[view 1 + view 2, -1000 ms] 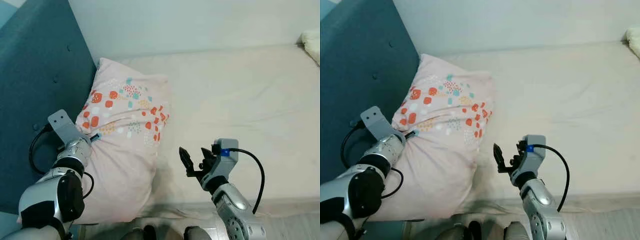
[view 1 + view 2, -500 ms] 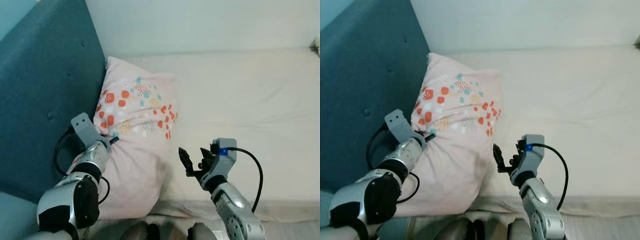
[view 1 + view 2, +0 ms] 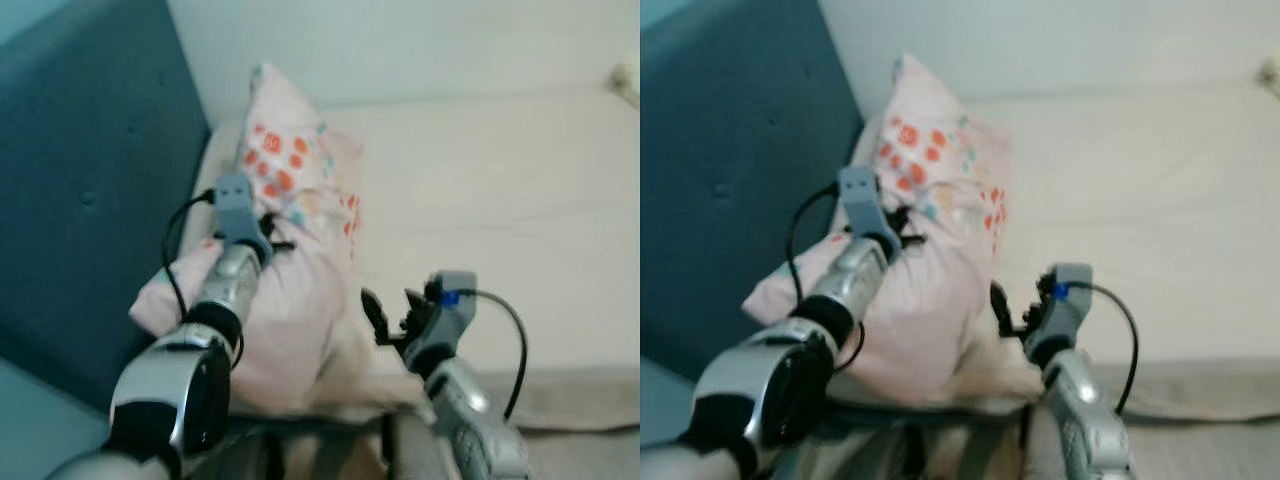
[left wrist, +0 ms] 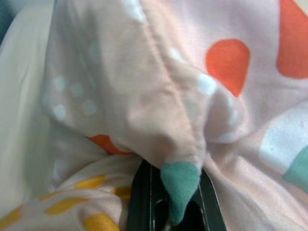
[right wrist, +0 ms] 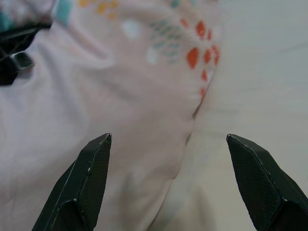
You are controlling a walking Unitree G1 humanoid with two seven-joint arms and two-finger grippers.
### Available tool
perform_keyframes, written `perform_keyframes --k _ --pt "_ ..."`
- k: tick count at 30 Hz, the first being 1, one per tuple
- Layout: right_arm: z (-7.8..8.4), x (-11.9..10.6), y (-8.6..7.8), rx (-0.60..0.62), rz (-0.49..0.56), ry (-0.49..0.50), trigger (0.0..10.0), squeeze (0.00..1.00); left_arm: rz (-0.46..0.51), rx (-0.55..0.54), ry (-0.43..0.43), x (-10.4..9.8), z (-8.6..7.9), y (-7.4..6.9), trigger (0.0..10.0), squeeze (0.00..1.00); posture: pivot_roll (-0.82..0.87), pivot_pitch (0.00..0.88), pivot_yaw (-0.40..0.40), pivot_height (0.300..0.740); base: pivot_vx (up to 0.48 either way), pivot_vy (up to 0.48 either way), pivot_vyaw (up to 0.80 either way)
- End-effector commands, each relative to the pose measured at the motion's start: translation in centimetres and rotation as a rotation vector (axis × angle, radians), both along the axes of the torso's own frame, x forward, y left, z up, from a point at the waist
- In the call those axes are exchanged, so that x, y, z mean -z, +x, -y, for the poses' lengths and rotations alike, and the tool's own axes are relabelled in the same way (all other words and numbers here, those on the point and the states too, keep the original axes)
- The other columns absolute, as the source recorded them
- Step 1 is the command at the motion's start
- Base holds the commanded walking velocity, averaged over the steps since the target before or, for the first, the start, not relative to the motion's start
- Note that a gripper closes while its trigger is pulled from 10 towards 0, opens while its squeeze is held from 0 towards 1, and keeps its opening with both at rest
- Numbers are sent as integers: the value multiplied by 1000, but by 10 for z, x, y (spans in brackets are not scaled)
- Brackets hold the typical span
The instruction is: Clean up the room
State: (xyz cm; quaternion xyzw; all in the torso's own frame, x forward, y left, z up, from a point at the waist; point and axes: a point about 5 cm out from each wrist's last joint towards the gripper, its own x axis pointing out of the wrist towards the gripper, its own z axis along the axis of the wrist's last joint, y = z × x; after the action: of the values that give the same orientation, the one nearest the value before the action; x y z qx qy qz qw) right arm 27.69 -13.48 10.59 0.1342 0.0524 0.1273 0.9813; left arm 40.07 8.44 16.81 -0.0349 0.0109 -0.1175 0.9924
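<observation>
Since the earlier frame, the pillow (image 3: 290, 210) is raised and tipped up away from the blue headboard (image 3: 90, 170) by the left gripper (image 3: 268, 232).

From the head views, the right gripper (image 3: 392, 305) is seen hovering beside the pillow on the bed (image 3: 500, 210). At the left wrist, a pillow fold (image 4: 163, 120) is pinched between the fingers (image 4: 144, 202). At the right wrist, the fingers (image 5: 91, 178) are held spread wide.

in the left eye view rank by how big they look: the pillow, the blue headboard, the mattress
1. mattress, the widest area in the left eye view
2. blue headboard, a close second, so this order is unsure
3. pillow, clearly smallest, pinched by the left gripper
</observation>
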Motion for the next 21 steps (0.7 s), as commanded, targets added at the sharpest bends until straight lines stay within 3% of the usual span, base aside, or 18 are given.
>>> perform_keyframes --k 1,6,12,15,17,19,20,21 --pt "-4 0 2 -12 8 -4 10000 0 31 89 91 -1 15 -3 10000 0 -186 179 115 620 0 0 0" --pt "-4 0 2 -13 9 -5 10000 0 54 100 97 -6 19 -2 10000 0 -186 179 115 620 0 0 0" --pt "-4 1 3 -16 14 -8 10000 0 95 20 33 -29 14 6 10000 0 -189 177 114 620 0 0 0" --pt "-5 1 2 -21 15 -12 10000 0 53 -139 -61 -42 -6 15 10000 0 -194 178 116 620 0 0 0" --pt "-5 1 2 -21 15 -12 10000 0 53 -139 -61 -42 -6 15 10000 0 -194 178 116 620 0 0 0" --pt "-5 1 1 -22 15 -13 10000 0 -31 -352 -81 -35 -42 17 10000 0 -201 180 121 620 0 0 0" --pt "-5 1 1 -22 15 -13 10000 0 -31 -352 -81 -35 -42 17 10000 0 -201 180 121 620 0 0 0" --pt "-6 1 1 -22 15 -14 10000 0 -65 -436 -86 -31 -58 16 10000 0 -201 180 121 620 0 0 0"
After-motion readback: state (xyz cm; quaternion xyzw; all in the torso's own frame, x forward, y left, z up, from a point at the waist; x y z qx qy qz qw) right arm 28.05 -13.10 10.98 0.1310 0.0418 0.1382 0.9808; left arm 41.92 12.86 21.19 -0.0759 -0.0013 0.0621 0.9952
